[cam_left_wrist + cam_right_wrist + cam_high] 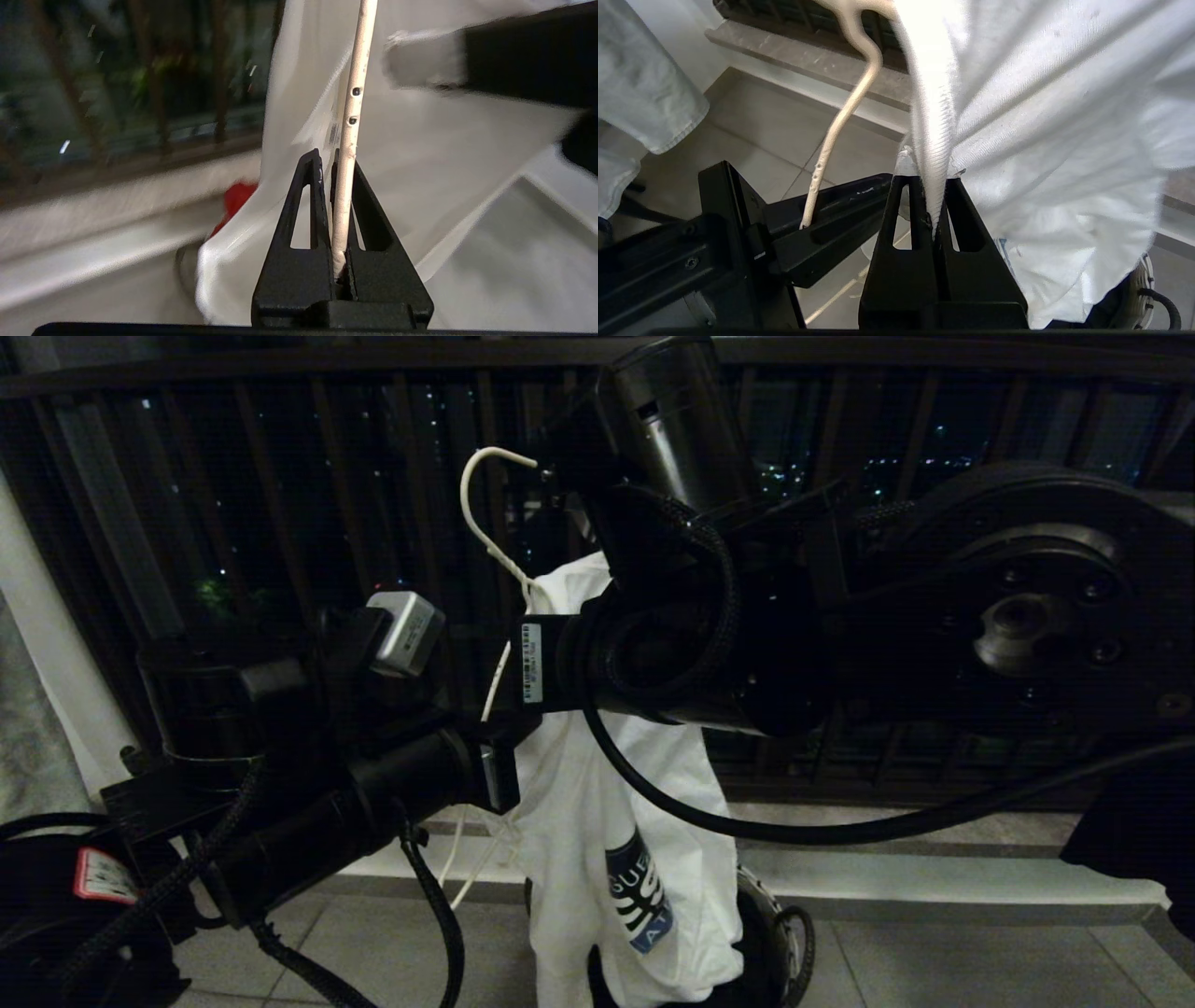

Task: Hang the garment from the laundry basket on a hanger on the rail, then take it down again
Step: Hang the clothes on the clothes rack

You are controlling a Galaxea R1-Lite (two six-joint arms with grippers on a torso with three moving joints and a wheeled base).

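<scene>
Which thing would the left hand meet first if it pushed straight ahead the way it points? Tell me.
Most likely the white T-shirt. The left hand is shut on the hanger wire, and the cloth hangs just beyond its tips, though the depth is hard to judge.

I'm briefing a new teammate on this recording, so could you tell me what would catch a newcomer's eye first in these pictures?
Most striking is the white T-shirt hanging mid-frame in the head view before a dark barred railing, its blue logo low on the cloth. Above it rises the cream wire hanger, its hook free in the air. Up close, the left gripper pinches the hanger's wire, and the right gripper pinches a ribbed edge of the shirt.
</scene>
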